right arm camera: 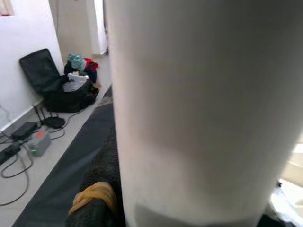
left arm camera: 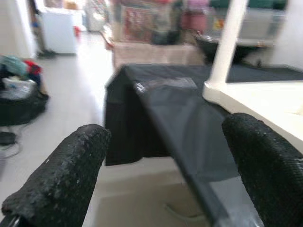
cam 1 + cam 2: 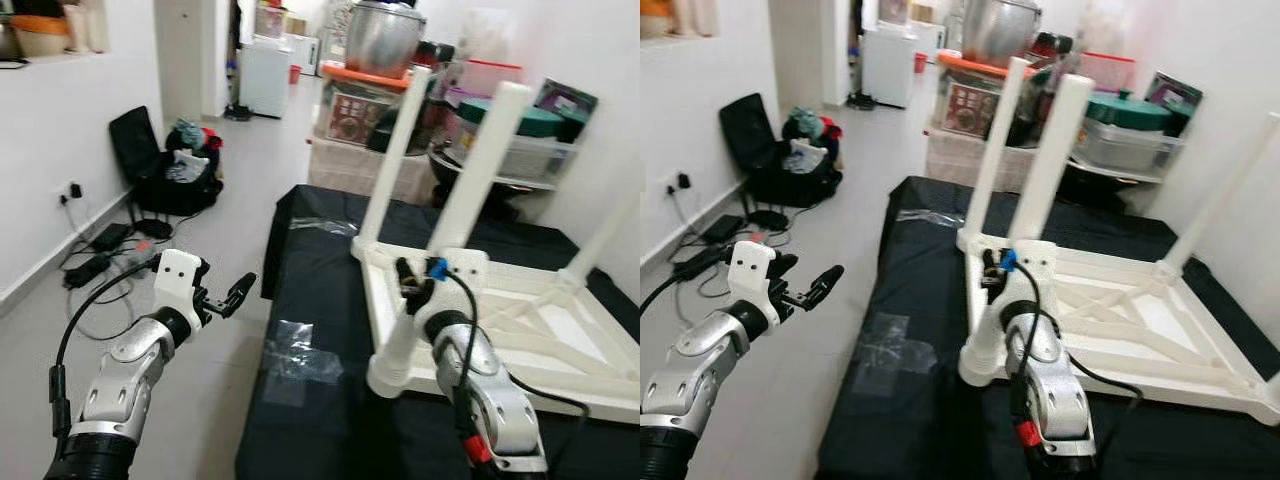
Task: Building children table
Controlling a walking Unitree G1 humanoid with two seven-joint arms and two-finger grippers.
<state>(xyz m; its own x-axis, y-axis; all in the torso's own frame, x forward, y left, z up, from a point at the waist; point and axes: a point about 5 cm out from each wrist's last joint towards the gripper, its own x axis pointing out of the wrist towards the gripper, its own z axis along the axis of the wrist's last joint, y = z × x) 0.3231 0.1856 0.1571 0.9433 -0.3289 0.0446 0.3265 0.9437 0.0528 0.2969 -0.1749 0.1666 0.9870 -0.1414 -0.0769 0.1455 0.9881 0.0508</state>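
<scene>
Table (image 3: 520, 330), white, lies upside down on a black sheet (image 3: 320, 300) spread over a raised table top, legs up. Two legs stand upright at the two left corners: rear leg (image 3: 395, 150) and nearer leg (image 3: 480, 165); another leg (image 3: 600, 240) rises at the right edge, blurred. The nearer leg is at the near-left corner, its foot end up in the air. Right gripper (image 3: 412, 285) is at this near corner, against the upright leg just above the frame; right wrist view has the white leg (image 1: 199, 109) right up against the camera, one black finger (image 1: 102, 189) with a yellow band beside it and touching it, so fingers look closed on the leg, though the second finger is hidden. Left gripper (image 3: 232, 295) hovers over bare floor left of the sheet, apart from the table, fingers (image 2: 61, 175) spread wide, holding nothing; its wrist view looks between the pads toward the sheet edge and a table corner. Clear tape patches (image 3: 300, 355) on the sheet near the left edge. Background: open black suitcase (image 3: 160, 165) with clothes by the left wall, cables and power strip (image 3: 100, 255) on the floor, storage boxes (image 3: 360, 165) and a metal pot (image 3: 385, 35) behind the sheet.
</scene>
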